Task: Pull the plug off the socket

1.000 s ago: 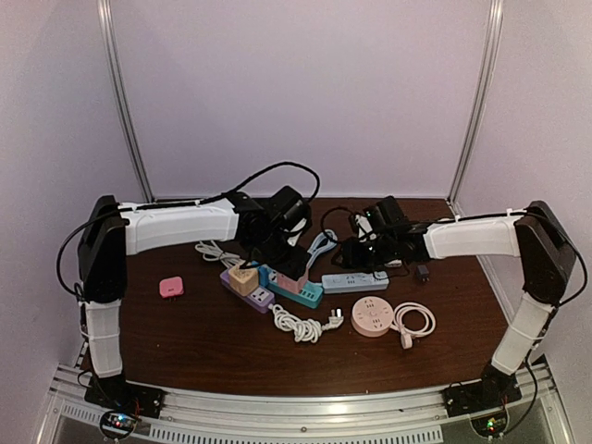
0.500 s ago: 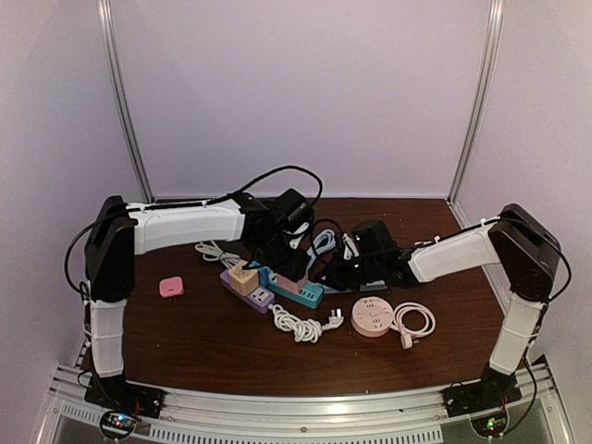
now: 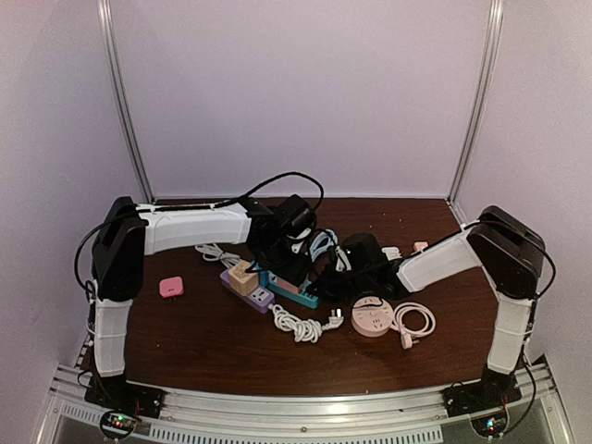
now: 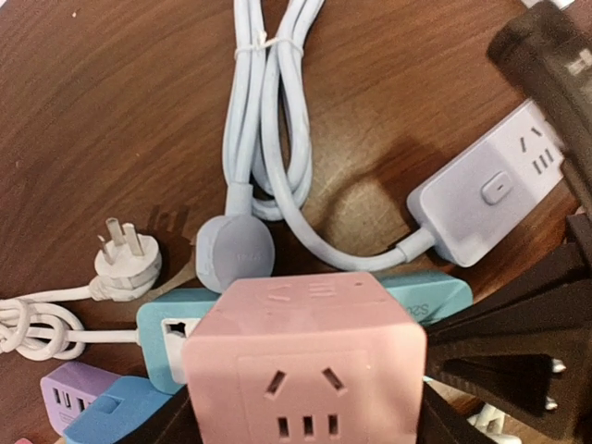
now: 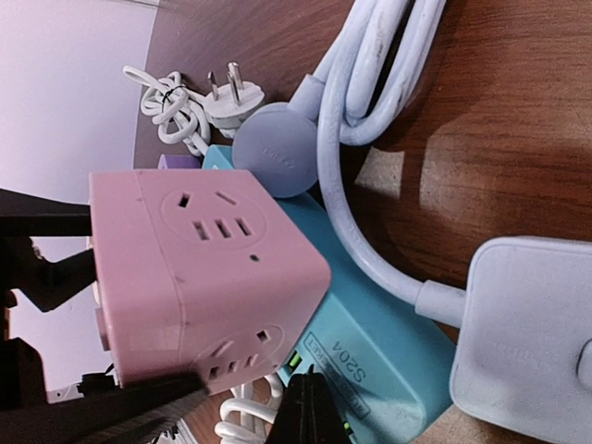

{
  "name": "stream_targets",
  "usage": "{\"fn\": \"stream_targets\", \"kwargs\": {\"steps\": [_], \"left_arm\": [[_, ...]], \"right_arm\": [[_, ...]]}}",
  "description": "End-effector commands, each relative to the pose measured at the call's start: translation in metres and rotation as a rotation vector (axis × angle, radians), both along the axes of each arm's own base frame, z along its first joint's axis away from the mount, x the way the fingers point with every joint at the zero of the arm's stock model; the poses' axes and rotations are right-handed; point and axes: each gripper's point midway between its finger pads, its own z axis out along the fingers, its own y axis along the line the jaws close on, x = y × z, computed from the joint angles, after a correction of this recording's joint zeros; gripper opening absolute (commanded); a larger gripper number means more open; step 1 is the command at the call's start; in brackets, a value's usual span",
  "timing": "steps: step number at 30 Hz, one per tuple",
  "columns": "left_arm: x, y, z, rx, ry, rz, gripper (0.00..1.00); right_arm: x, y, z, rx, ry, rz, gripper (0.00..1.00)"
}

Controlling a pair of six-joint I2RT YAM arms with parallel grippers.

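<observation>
A pink cube socket (image 4: pixel 305 342) is plugged into the top of a teal power strip (image 4: pixel 166 324) at the table's middle (image 3: pixel 298 292). My left gripper (image 4: pixel 305 412) is around the pink cube, one dark finger on each side. In the top view it (image 3: pixel 289 257) stands over the strip. In the right wrist view the pink cube (image 5: pixel 185 277) sits on the teal strip (image 5: pixel 398 361). My right gripper (image 5: pixel 208 416) is shut beside the cube. One of its fingertips (image 5: pixel 314 412) rests on the teal strip's top, and it comes in from the right (image 3: pixel 340 268).
A pale blue strip (image 4: pixel 490 190) with its coiled cord and round plug (image 4: pixel 233 254) lies just behind. A purple strip with a tan cube (image 3: pixel 242 277) lies left. A white coiled cable (image 3: pixel 301 325), a round pink socket (image 3: pixel 372 316) and a small pink adapter (image 3: pixel 171 288) lie around.
My right arm has swung left across the table to the teal strip. My left gripper has moved slightly down and stays on the pink cube.
</observation>
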Motion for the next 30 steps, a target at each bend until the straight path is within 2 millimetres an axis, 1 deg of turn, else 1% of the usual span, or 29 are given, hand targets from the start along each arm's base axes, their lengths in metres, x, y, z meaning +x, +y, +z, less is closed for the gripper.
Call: {"fn": "stream_targets", "kwargs": {"steps": [1,4,6,8,12,14,21,26,30], "left_arm": [[0.005,-0.003,-0.014,0.008,0.009,0.006,0.71],[0.007,-0.002,-0.014,0.013,0.001,0.012,0.73],[0.009,-0.003,-0.012,0.007,-0.005,0.015,0.70],[0.011,-0.005,-0.009,-0.001,-0.015,0.015,0.64],[0.016,-0.013,0.005,-0.024,-0.044,0.000,0.43],[0.019,-0.017,0.013,-0.032,-0.068,-0.007,0.36],[0.026,-0.026,0.038,-0.098,-0.132,0.025,0.26],[0.036,-0.026,0.053,-0.157,-0.142,0.076,0.20],[0.044,-0.025,0.061,-0.207,-0.155,0.108,0.15]], "right_arm": [[-0.002,-0.002,-0.014,-0.014,0.012,-0.026,0.00],[-0.001,-0.004,-0.018,-0.025,0.015,-0.036,0.00],[-0.002,-0.004,-0.022,-0.031,0.023,-0.039,0.00],[-0.001,-0.005,-0.025,-0.035,0.030,-0.044,0.00],[0.000,-0.007,-0.030,-0.062,0.042,-0.057,0.00],[0.001,-0.009,-0.033,-0.079,0.049,-0.066,0.00],[0.000,-0.011,-0.049,-0.153,0.073,-0.077,0.00],[-0.004,-0.012,-0.061,-0.200,0.081,-0.075,0.00],[-0.005,-0.011,-0.066,-0.215,0.087,-0.071,0.00]]}}
